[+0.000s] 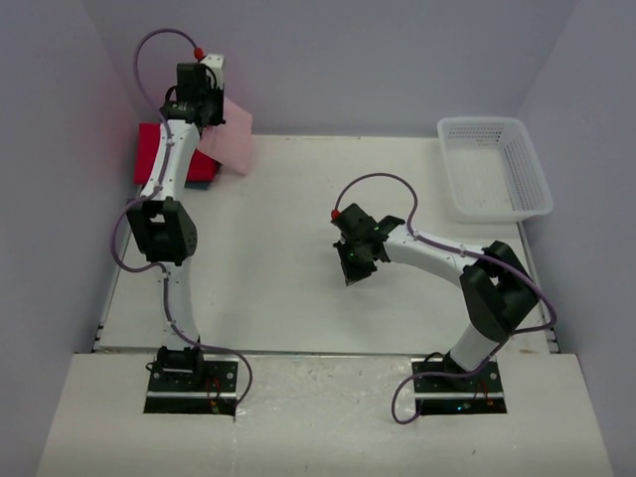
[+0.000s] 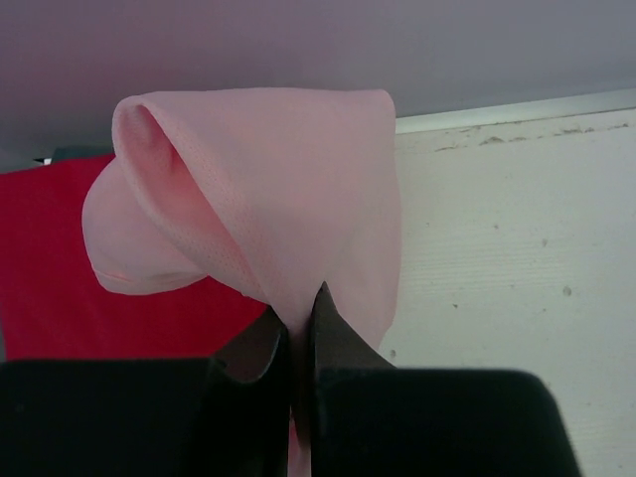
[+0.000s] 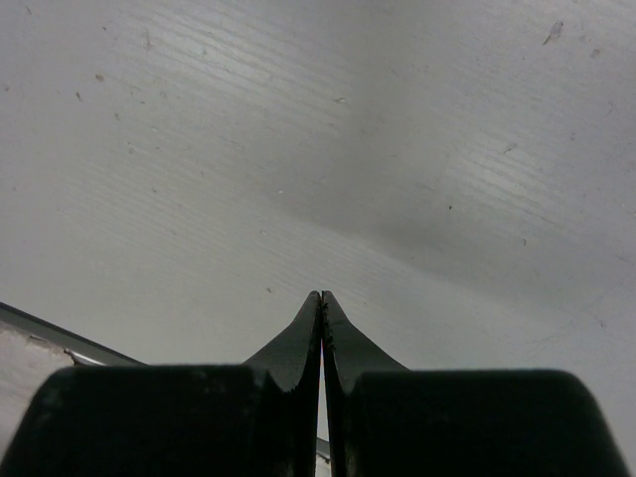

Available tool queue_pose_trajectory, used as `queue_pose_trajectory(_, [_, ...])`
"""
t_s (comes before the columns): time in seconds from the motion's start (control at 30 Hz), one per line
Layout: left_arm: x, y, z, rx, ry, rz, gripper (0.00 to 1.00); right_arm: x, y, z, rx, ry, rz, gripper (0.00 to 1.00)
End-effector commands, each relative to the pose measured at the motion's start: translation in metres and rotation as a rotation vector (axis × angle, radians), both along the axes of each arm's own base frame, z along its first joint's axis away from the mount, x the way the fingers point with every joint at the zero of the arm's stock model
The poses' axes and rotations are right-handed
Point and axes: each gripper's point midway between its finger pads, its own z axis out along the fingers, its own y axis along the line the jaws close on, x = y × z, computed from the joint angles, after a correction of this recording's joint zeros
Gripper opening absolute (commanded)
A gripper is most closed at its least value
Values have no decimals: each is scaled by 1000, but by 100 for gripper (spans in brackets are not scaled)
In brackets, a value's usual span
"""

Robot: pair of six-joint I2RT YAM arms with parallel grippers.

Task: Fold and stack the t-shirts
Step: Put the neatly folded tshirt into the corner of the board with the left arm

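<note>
Left arm stretched out to the far left, left gripper pinched tight on pink t-shirt. Right arm bent, elbow out right, right gripper fingers pressed together, empty, angled down.

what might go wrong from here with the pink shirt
1. The left end effector pinches only a narrow edge of the pink t-shirt, so it may slip out.
2. It hangs in a loose fold, partly over the red t-shirt; released now, it could land crumpled or miss it.
</note>
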Motion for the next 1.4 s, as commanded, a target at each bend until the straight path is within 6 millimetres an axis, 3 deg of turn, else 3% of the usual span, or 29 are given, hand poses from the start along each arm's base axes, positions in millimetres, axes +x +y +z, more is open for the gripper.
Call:
queue_pose_trajectory(0.0, [-6, 23, 56, 28, -115, -22, 0, 5, 8, 3, 27, -19, 20, 0])
queue_pose_trajectory(0.07, [-5, 27, 58, 16, -123, -36, 0, 5, 10, 3, 29, -16, 23, 0])
queue_pose_trajectory(0.1, [-5, 43, 59, 12, -126, -16, 0, 5, 9, 1, 25, -13, 22, 0])
queue_pose_trajectory(0.27, [-8, 53, 73, 0, -154, -25, 0, 4, 9, -7, 8, 8, 26, 0])
queue_pose_trajectory(0.57, [-22, 57, 99, 3, -185, -23, 0, 4, 9, -12, -2, 18, 27, 0])
queue_pose_trajectory(0.83, [-33, 55, 106, -9, -190, -26, 0, 4, 8, -12, -3, 15, 26, 0])
queue_pose_trajectory(1.07, [-33, 67, 101, 6, -178, -2, 0, 1, 6, -10, 1, 15, 27, 0])
queue_pose_trajectory(1.37, [-23, 100, 51, 6, -94, 68, 0, -2, 8, -8, 17, 27, 35, 0])
